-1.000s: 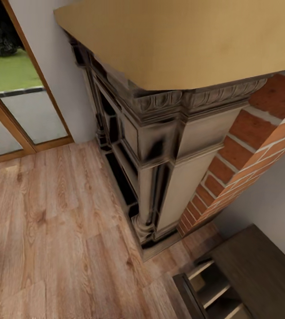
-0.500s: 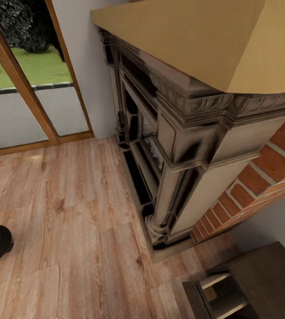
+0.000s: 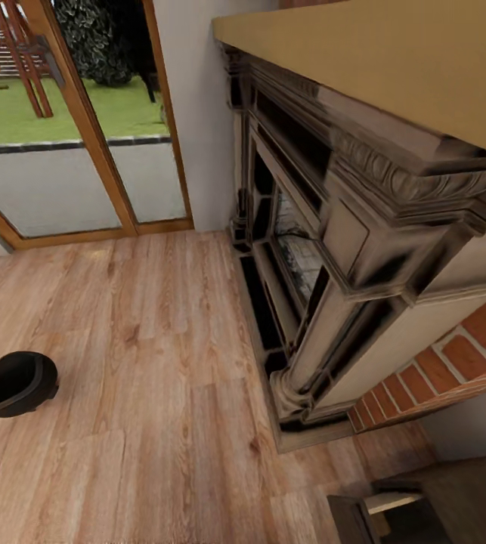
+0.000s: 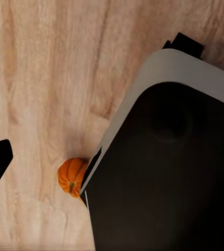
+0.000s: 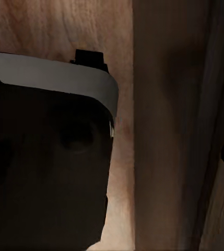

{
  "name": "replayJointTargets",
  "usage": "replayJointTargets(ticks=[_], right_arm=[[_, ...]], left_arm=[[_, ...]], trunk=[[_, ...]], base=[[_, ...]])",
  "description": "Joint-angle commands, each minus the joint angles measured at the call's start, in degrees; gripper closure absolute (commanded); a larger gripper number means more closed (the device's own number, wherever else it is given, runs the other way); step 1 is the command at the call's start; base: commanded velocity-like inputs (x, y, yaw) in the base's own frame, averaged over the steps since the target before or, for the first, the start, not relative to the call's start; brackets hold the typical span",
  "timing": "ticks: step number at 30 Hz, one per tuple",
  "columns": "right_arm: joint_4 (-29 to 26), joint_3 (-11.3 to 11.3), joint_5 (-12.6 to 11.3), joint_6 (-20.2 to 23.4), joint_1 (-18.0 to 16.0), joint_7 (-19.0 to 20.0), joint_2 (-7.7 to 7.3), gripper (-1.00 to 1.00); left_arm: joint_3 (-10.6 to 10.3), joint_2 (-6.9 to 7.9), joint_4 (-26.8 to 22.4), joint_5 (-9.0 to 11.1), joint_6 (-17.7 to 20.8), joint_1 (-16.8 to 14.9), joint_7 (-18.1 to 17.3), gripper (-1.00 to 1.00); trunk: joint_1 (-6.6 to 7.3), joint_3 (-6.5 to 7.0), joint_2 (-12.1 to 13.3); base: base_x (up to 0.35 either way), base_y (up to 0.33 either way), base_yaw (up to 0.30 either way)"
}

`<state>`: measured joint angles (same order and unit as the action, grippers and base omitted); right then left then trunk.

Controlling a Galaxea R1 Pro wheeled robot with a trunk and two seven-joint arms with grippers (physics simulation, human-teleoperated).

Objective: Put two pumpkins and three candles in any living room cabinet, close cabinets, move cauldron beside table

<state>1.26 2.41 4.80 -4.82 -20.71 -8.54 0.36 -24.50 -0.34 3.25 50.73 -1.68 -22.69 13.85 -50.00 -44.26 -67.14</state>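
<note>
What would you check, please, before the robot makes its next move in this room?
1. Cauldron located: ok, on the wood floor, upright.
2. Cauldron next to a table: not ok, it stands alone on open floor.
3. Pumpkin located: ok, on the floor beside the robot's base.
4. Cabinet closed: not ok, one drawer is pulled out.
5. Hands free: ok, both are empty.
6. Candles located: cannot tell.

Matt black cauldron (image 3: 14,384) on grainy wood floor (image 3: 144,393); brick chimney (image 3: 462,363).
</note>
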Motion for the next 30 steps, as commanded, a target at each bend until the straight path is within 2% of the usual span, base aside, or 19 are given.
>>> replayJointTargets(ticks=[1, 6, 21, 30], right_arm=[[-0.08, 0.04, 0.14, -0.01, 0.01, 4.13, 0.35, -1.0], [-0.12, 0.05, 0.3, -0.01, -0.02, 6.09, 0.34, -1.0], [-0.12, 0.31, 0.39, -0.01, -0.02, 6.25, 0.43, -1.0], [-0.12, 0.24, 0.39, -0.01, -0.03, 6.17, 0.34, -1.0]], left_arm=[[-0.02, -0.09, 0.0, -0.02, -0.02, 0.18, -0.24, -1.0], [-0.02, -0.1, 0.0, -0.02, -0.07, 0.29, -0.31, -1.0], [-0.04, -0.01, 0.0, 0.07, -0.08, 0.37, -0.22, -1.0], [-0.02, 0.62, 0.0, 0.32, -0.45, 0.37, -0.29, -1.0]], trunk=[[0.0, -0.01, 0.0], [0.0, -0.06, 0.0], [0.0, -0.16, 0.0], [0.0, -0.16, 0.0]], base=[[0.0, 0.0, 0.289], [0.0, 0.0, 0.289], [0.0, 0.0, 0.289], [0.0, 0.0, 0.289]])
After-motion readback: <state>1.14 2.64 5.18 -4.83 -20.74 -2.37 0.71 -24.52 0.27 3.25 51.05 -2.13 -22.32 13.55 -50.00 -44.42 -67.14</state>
